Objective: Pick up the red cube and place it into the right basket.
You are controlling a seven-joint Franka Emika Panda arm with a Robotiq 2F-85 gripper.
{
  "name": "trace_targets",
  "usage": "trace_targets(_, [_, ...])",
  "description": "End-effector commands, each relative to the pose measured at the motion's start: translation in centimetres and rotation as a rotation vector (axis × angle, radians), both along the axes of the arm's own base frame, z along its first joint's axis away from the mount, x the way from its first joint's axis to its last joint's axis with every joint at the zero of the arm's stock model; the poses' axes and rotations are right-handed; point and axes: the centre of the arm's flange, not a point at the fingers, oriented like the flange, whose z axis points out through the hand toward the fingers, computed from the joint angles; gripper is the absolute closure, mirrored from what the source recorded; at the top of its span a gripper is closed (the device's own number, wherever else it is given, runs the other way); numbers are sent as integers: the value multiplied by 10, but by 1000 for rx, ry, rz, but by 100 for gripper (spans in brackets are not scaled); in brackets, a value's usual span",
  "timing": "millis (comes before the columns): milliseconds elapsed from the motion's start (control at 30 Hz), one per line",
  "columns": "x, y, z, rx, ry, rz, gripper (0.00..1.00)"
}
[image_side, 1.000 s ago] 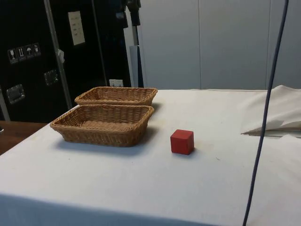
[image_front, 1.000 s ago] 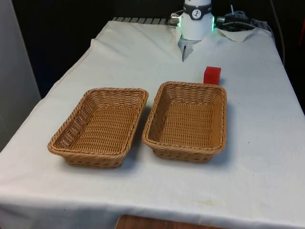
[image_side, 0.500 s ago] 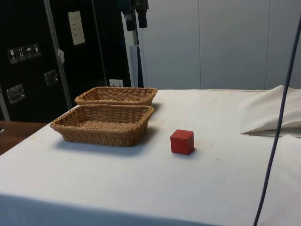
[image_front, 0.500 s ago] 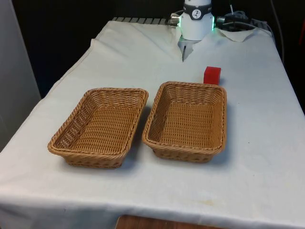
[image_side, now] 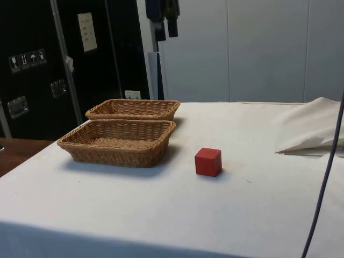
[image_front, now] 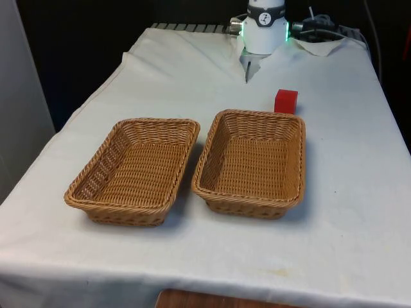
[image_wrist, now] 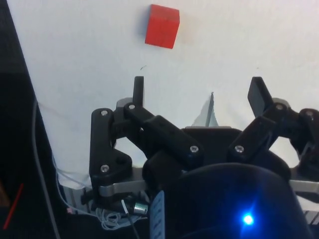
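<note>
In the front view, the red cube (image_front: 286, 101) is sitting on the white-clothed desk (image_front: 347, 192), just beyond the far rim of the right wicker basket (image_front: 252, 163), while the left wicker basket (image_front: 135, 169) is lying beside it; nothing here has shifted over the last second. In the side view, the gripper (image_side: 166, 21) is hanging high above the far end of the baskets, and across the last second it has been travelling toward the cube's side and dropping a little, so the approach is probably only beginning. In the wrist view, the gripper (image_wrist: 198, 92) is showing its fingers spread wide with nothing between them, and the cube (image_wrist: 162, 26) is lying well ahead, though how far above it the fingers are is hard to judge.
</note>
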Motion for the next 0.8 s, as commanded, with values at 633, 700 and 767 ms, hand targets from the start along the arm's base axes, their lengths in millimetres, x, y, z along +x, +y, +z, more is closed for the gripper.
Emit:
trace_targets(633, [-41, 4, -41, -48, 18, -55, 0])
trace_targets(700, [-44, 5, -45, -51, 20, -61, 0])
trace_targets(767, [-48, 5, -52, -57, 21, -71, 0])
